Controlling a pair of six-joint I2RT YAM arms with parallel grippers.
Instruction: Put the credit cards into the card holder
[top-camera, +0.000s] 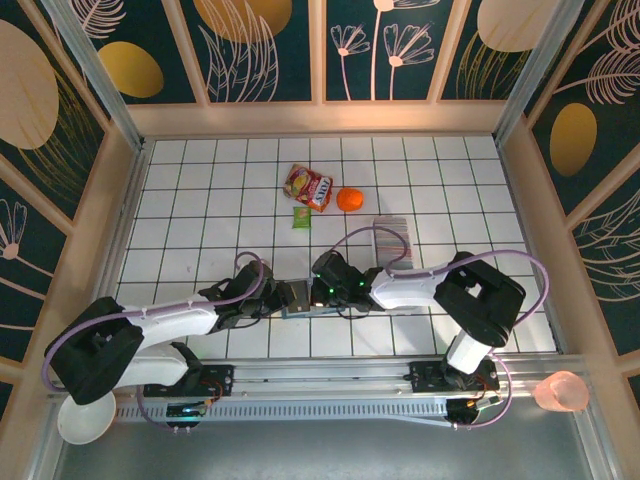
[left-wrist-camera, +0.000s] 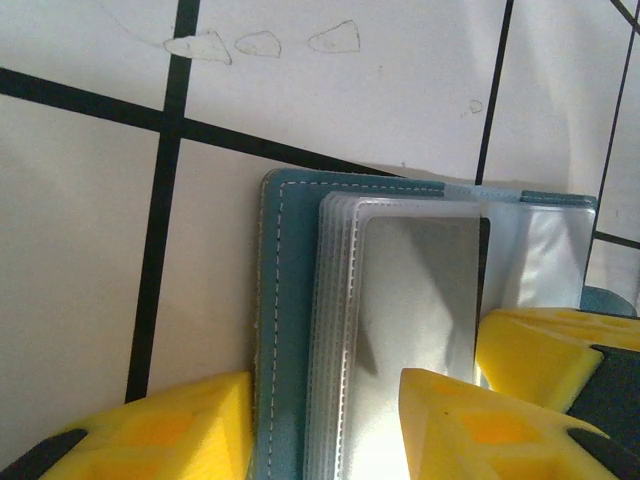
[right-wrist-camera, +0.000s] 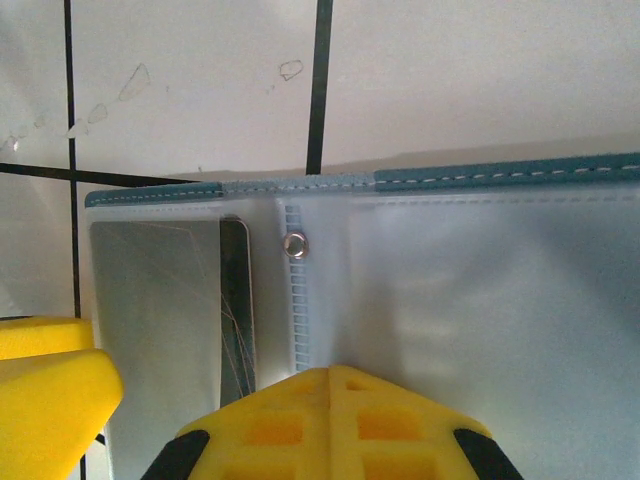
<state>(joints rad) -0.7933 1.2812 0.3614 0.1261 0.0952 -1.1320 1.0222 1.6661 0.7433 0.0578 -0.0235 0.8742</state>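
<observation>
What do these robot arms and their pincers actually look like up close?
The left arm and right arm match: smooth white shells between chunky black joints, a lilac cable looping along each. The left gripper and right gripper have bright yellow block fingers with square hollows, on black mounts.

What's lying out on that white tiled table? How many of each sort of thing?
Red-and-yellow crinkly snack bag: 1
Round orange fruit: 1
Small green packet: 1
Stack of thin plastic cards: 1 (single cards too small to count)
Teal-blue folding wallet: 1
Total: 5
</observation>
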